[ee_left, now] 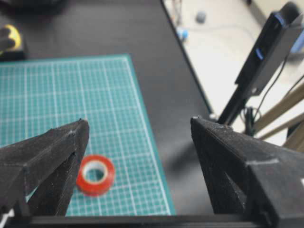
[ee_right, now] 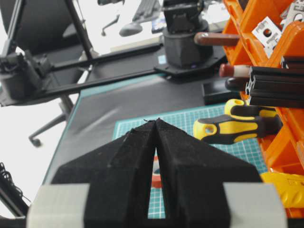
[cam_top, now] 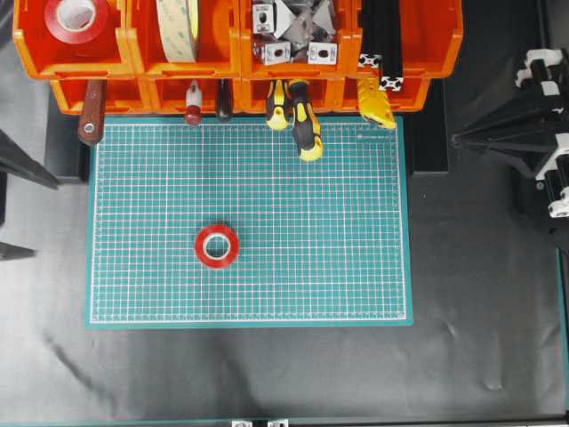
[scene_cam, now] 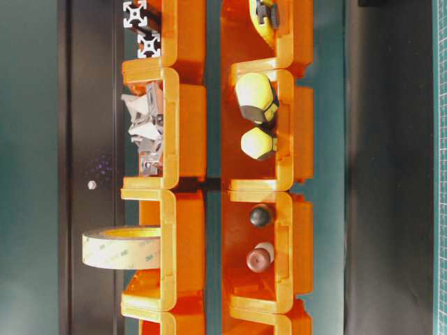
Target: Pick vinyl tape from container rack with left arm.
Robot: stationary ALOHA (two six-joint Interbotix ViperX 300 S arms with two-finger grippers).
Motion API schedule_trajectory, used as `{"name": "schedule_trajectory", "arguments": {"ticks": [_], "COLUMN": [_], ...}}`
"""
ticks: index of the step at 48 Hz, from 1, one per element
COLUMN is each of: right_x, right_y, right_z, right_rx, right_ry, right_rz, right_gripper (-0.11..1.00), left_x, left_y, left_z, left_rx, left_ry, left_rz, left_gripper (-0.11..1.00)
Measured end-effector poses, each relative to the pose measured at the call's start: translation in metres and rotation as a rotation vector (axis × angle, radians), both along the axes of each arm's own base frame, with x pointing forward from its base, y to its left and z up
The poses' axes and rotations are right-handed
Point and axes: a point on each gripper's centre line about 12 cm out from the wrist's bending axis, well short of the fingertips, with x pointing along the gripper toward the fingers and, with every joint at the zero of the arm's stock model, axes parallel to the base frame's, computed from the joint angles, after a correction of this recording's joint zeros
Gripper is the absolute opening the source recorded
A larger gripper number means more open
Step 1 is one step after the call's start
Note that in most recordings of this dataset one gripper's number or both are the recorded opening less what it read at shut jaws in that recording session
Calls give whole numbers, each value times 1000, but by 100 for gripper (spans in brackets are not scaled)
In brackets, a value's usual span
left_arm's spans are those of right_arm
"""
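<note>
A small red vinyl tape roll point(cam_top: 217, 245) with a white core lies flat on the green mat. It also shows in the left wrist view point(ee_left: 96, 175). A second, larger red roll point(cam_top: 76, 20) sits in the top-left bin of the orange container rack point(cam_top: 133, 55). My left gripper point(ee_left: 140, 122) is open and empty, off the mat's left side and apart from the roll on the mat. Only its dark fingers point(cam_top: 27, 165) show overhead. My right gripper point(ee_right: 156, 121) is shut and empty at the right point(cam_top: 458, 140).
The green cutting mat point(cam_top: 338, 267) lies on the black table. A cream tape roll point(cam_top: 178, 27), metal brackets point(cam_top: 293, 31) and black rails fill the upper bins. Yellow-black tool handles point(cam_top: 302, 124) and a wooden handle point(cam_top: 92, 116) overhang the mat's far edge.
</note>
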Motion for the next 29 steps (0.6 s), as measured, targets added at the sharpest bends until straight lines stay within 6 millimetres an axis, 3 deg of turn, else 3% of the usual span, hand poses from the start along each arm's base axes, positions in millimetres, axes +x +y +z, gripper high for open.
{"name": "schedule_trajectory", "arguments": {"ticks": [29], "right_x": [0], "right_y": [0], "right_z": [0], "right_rx": [2], "right_ry": [0], "right_rz": [0], "right_gripper": [0], "left_x": [-7], "left_y": [7], "left_z": [-2], "left_rx": [-6], "left_ry": [-19], "left_rz": [22], "left_gripper": [82]}}
